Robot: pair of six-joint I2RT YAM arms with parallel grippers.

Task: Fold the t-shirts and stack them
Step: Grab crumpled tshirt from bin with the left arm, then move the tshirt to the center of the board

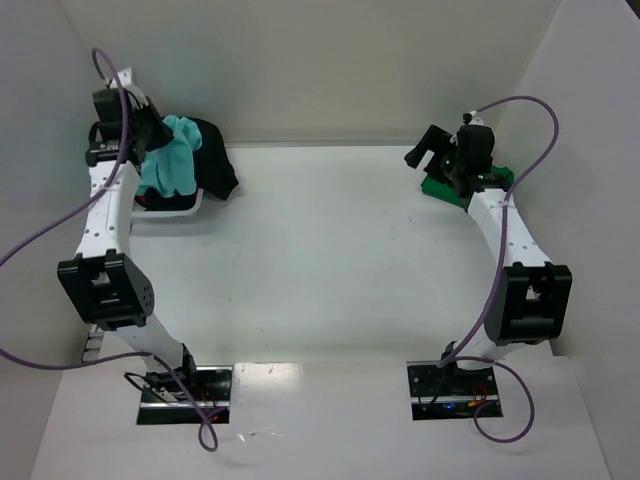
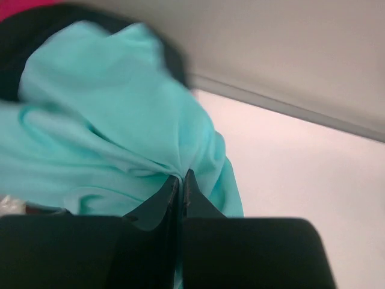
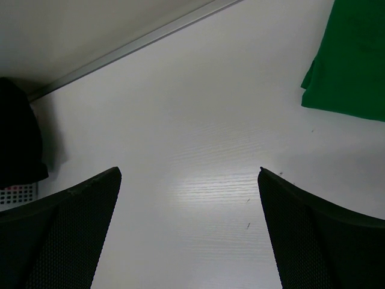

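Teal is what you are gripping: your left pincer point(image 2: 180, 180) is clamping on a fold of the light teal t-shirt point(image 2: 108, 120), which is bunching over the black t-shirt point(image 1: 215, 160) at the worktop's point(image 1: 330, 260) far-left corner. Your right pincer point(image 3: 189, 171) is hovering with its fingers wide apart over the worktop at far right. The dark green t-shirt point(image 3: 349, 60) is lying just beside it.

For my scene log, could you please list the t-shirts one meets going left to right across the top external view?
light teal t-shirt → black t-shirt → dark green t-shirt
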